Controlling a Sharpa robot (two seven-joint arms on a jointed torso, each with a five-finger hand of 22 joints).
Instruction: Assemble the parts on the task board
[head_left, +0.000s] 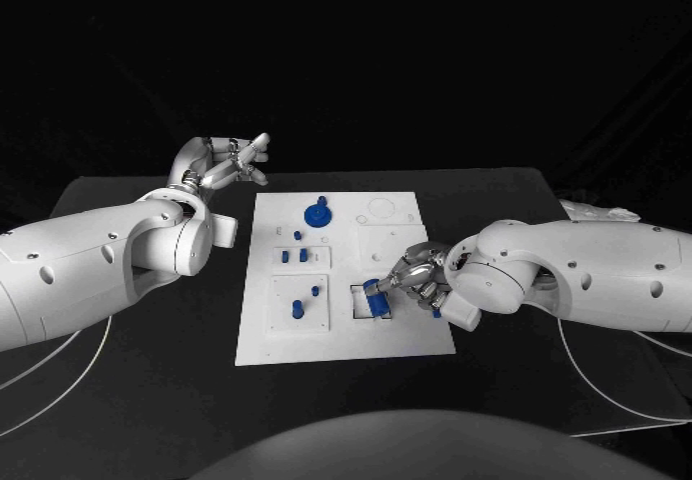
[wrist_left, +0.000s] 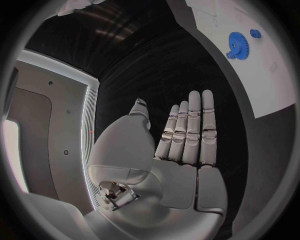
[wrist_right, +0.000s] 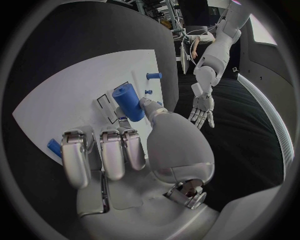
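The white task board (head_left: 346, 330) lies in the middle of the black table. My right hand (head_left: 414, 278) is over its near right part and pinches a blue cylinder (head_left: 375, 297) between thumb and fingers, just above a rectangular recess. In the right wrist view the cylinder (wrist_right: 129, 101) sits at the thumb tip of my right hand (wrist_right: 125, 150), over the board (wrist_right: 69, 95). My left hand (head_left: 225, 162) hovers beyond the board's far left corner, holding nothing. Its fingers (wrist_left: 187, 135) are straight and apart.
A blue gear (head_left: 316, 213) stands at the board's far end, also seen as the gear (wrist_left: 237, 44) from the left wrist. Small blue pegs (head_left: 293, 256) and two more blue parts (head_left: 299, 308) stand in the board's left column. The table edge runs behind the board.
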